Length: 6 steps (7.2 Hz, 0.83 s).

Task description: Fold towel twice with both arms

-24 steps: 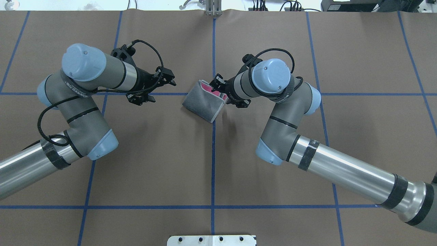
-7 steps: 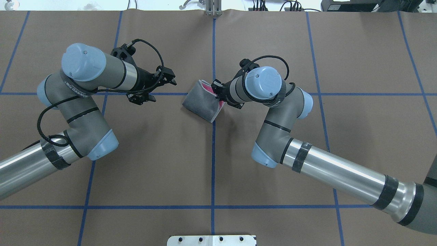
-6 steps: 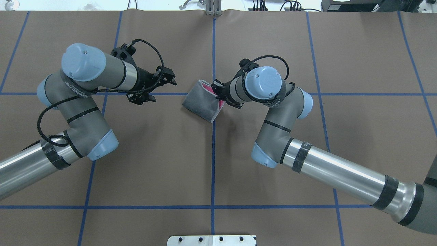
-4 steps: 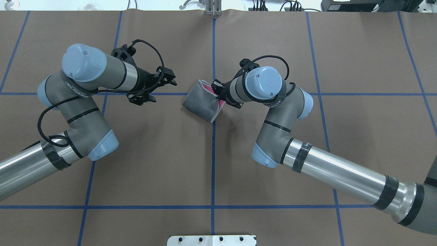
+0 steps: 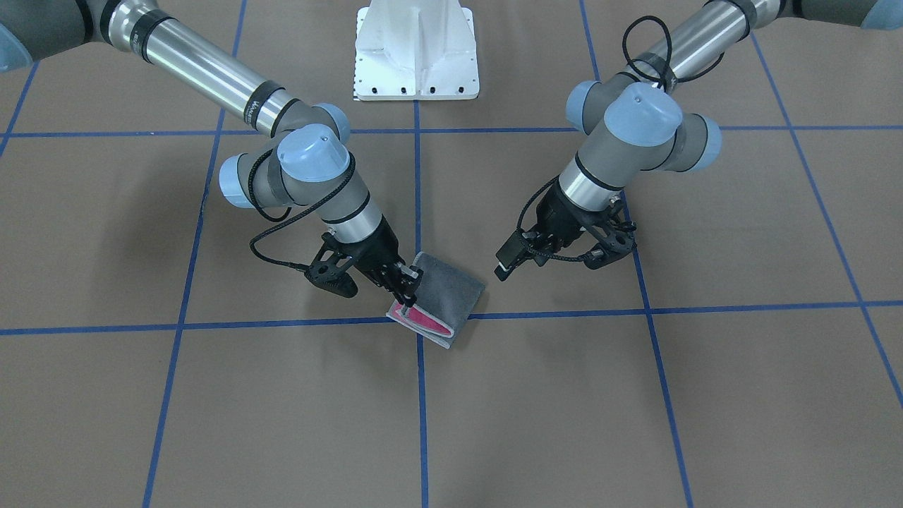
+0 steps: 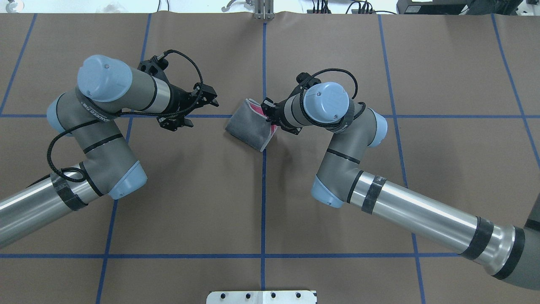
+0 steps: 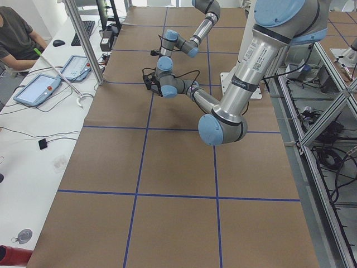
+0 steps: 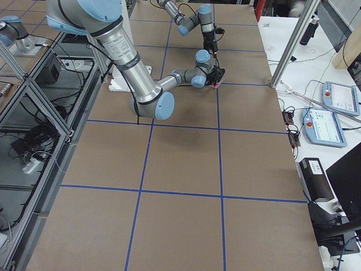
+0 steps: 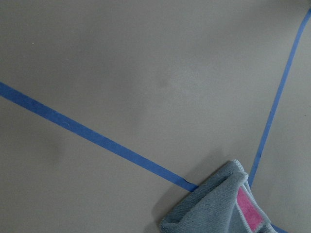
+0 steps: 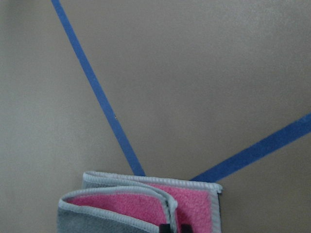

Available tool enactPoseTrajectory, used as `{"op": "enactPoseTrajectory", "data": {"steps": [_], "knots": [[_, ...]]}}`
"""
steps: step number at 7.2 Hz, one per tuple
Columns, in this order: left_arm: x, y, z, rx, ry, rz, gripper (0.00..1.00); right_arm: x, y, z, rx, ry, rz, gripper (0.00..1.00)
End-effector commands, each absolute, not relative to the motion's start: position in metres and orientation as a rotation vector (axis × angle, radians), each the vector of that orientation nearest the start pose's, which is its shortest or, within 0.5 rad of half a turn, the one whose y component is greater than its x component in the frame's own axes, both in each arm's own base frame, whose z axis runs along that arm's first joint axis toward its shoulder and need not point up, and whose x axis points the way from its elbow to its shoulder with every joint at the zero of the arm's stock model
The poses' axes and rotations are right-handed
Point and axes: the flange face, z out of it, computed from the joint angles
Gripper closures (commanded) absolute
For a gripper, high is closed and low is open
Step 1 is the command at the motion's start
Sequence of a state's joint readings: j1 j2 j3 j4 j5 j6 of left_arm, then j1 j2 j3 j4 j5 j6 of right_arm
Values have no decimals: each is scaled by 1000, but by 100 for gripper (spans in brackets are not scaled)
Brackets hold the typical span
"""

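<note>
The towel [image 5: 451, 293] [image 6: 247, 126] lies folded near the table's middle, where two blue tape lines cross. Its grey face is up and pink layers show at the open edge [image 10: 121, 204]. My right gripper [image 5: 404, 296] [image 6: 268, 110] is at that open edge, nearly shut around the towel's upper layers; its black fingertips [image 10: 165, 227] just show against the pink. My left gripper [image 5: 502, 264] [image 6: 213, 96] hovers open, a hand's width from the towel's folded side, and holds nothing. The left wrist view catches one towel corner [image 9: 214, 208].
Brown paper with blue tape lines [image 6: 263, 190] covers the table. The white pedestal base [image 5: 416, 49] stands at the robot's edge. A side bench holds tablets [image 7: 39, 89], with a seated person [image 7: 17, 33] beyond it. An upright metal post [image 8: 290, 45] stands at the far edge.
Since 3.3 s ago my right gripper has come down and nearly shut around the towel's edge. Over the last second almost nothing has moved; the left arm shifted very slightly.
</note>
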<state>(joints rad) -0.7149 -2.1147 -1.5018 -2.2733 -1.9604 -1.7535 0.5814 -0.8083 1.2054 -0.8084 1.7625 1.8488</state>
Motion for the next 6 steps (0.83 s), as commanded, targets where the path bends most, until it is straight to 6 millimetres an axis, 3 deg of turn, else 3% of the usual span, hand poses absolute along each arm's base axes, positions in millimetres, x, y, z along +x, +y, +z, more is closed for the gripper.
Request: {"op": "enactPoseTrajectory", "data": {"steps": [1, 6], "knots": [[460, -526, 289, -27, 1229, -557, 0, -593, -526, 267, 6, -1190, 648, 73], [460, -526, 286, -26, 1233, -559, 0, -589, -521, 265, 0, -1201, 652, 76]]}}
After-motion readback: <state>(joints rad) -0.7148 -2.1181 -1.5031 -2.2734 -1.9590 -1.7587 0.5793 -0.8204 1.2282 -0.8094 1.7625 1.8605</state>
